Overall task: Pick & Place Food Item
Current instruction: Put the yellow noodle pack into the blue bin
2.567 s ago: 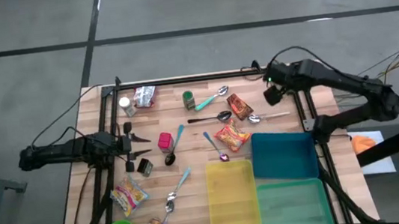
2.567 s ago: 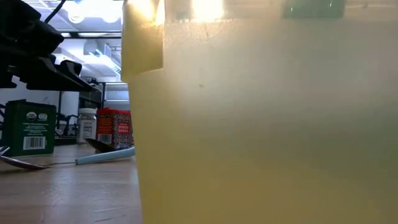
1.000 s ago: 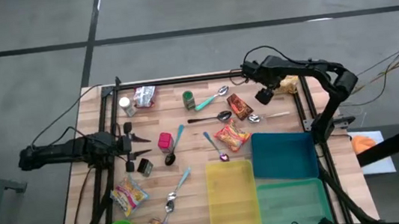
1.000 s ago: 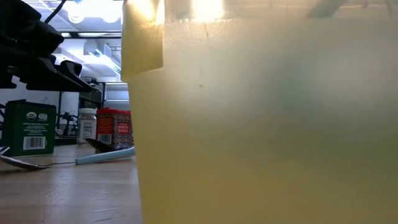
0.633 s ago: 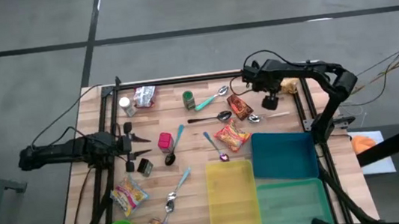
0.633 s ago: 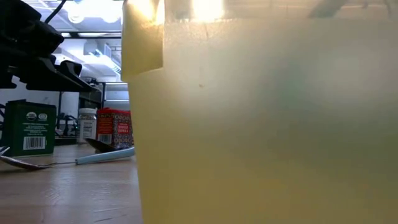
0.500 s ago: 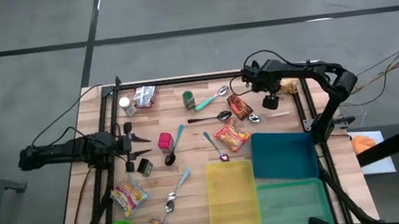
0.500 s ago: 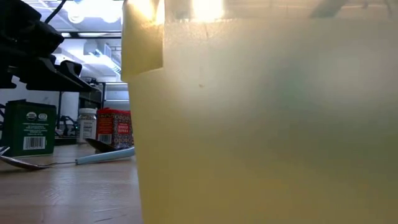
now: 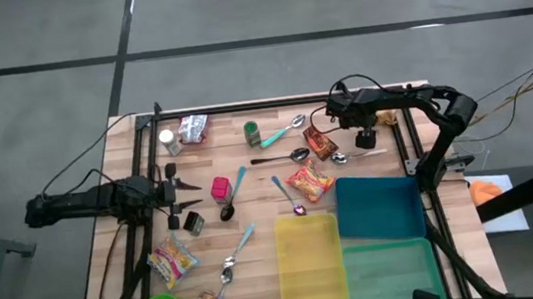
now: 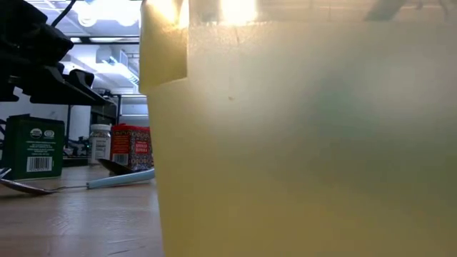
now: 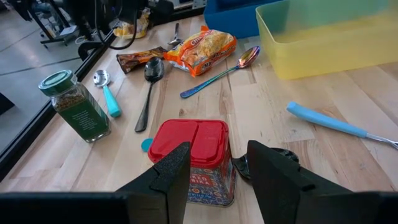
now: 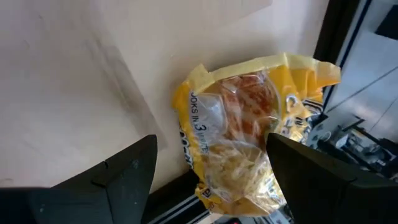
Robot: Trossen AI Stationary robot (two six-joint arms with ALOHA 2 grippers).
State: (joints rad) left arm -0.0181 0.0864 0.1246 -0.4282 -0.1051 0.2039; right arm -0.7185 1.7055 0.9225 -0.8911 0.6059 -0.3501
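A yellow noodle packet (image 12: 249,143) lies flat on the table at the far right corner (image 9: 385,115), against the black frame rail. My right gripper (image 12: 211,152) hangs over it, slanting down. It is open, with one finger over the packet and the other beside it, and touches nothing. My left gripper (image 11: 217,165) waits open at the table's left (image 9: 187,191). A red-lidded jar (image 11: 194,155) stands just beyond its fingers.
A brown packet (image 9: 319,141), an orange snack packet (image 9: 308,182), a green spice jar (image 9: 253,133) and several spoons lie mid-table. Yellow (image 9: 309,260), blue (image 9: 379,207) and green (image 9: 391,271) bins fill the near right. The yellow bin (image 10: 307,143) blocks most of the low view.
My right gripper has come down toward the yellow packet at the far right corner, and its wrist has rolled. The packet has stayed where it was.
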